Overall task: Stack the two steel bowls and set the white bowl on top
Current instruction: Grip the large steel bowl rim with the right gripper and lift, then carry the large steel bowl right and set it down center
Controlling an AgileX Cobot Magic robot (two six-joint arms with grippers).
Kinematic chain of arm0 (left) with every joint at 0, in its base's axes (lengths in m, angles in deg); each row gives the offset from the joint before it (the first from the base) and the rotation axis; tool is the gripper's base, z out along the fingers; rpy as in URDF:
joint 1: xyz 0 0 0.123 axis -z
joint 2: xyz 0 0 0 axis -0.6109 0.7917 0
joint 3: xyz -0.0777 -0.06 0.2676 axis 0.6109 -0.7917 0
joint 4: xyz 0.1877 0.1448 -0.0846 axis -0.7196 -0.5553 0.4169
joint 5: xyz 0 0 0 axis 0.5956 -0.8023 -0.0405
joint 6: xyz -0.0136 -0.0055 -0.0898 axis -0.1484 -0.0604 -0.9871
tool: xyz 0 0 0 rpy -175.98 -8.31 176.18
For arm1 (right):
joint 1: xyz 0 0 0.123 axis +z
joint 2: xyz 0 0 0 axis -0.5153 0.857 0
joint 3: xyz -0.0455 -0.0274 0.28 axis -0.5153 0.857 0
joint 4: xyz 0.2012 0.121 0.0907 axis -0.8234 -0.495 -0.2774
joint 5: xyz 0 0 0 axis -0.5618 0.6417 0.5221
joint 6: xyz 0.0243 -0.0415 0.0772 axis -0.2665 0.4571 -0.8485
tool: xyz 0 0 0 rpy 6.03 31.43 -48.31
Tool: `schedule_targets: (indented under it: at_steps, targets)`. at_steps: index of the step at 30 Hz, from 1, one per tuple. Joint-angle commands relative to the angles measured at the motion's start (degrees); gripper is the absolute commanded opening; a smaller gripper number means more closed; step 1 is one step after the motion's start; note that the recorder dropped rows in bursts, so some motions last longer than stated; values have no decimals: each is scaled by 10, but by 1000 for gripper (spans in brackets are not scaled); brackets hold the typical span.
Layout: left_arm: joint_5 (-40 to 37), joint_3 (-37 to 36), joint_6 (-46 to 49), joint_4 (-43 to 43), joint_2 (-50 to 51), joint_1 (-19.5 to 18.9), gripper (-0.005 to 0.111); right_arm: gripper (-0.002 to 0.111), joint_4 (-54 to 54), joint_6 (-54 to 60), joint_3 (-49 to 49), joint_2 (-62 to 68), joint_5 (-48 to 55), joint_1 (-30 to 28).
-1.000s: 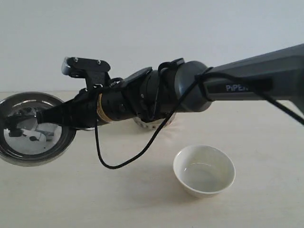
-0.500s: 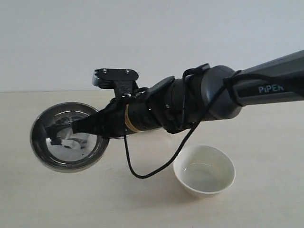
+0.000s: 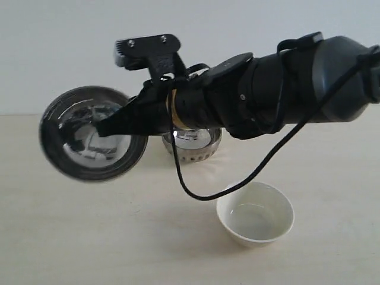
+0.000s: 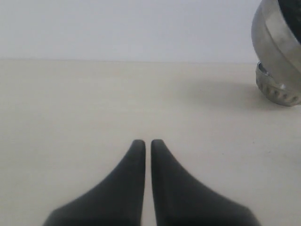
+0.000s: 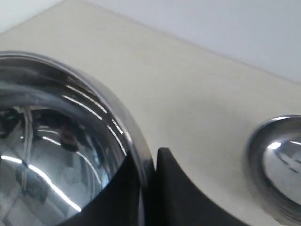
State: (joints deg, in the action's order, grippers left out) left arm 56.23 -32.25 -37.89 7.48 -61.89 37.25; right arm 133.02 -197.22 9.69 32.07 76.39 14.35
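The wider plain steel bowl [image 3: 92,133] hangs in the air at the left, tipped on edge with its inside facing the exterior camera. My right gripper [image 3: 108,129] is shut on its rim [image 5: 141,157], one finger inside and one outside. Behind the right arm, the smaller steel bowl [image 3: 191,145] with the dotted band stands on the table; the wrist views show it too [image 5: 282,165] [image 4: 277,92]. Nearer the front at the right, the white bowl [image 3: 255,212] sits upright and empty. My left gripper [image 4: 147,142] is shut on nothing, high over bare table, well short of both steel bowls.
The beige table [image 3: 71,237] runs back to a pale wall. A black cable [image 3: 202,193] loops down from the right arm, just above the white bowl's rim. The right arm's thick dark body [image 3: 279,89] spans the upper right of the exterior view.
The right arm has carried the wide steel bowl up and to the right, from the left edge toward the smaller steel bowl, and tipped it more upright. The white bowl has stayed put.
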Motion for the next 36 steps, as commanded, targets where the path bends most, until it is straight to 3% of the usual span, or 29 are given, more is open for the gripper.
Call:
schedule_targets:
  at_steps: [1,4,6,9,18,36]
  targets:
    - [4,-2,-3,0,-2,3,4,0,-36,-24,39,-24,120,-3]
    - [4,-2,-3,0,-2,3,4,0,-167,88,59,-25,198,-3]
    - [4,-2,-3,0,-2,3,4,0,-323,239,60,-22,274,-3]
    - [4,-2,-3,0,-2,3,4,0,-443,385,60,-23,344,-3]
    - [4,-2,-3,0,-2,3,4,0,-822,712,60,-19,271,-3]
    - [4,-2,-3,0,-2,3,4,0,-859,731,39,59,253,-37]
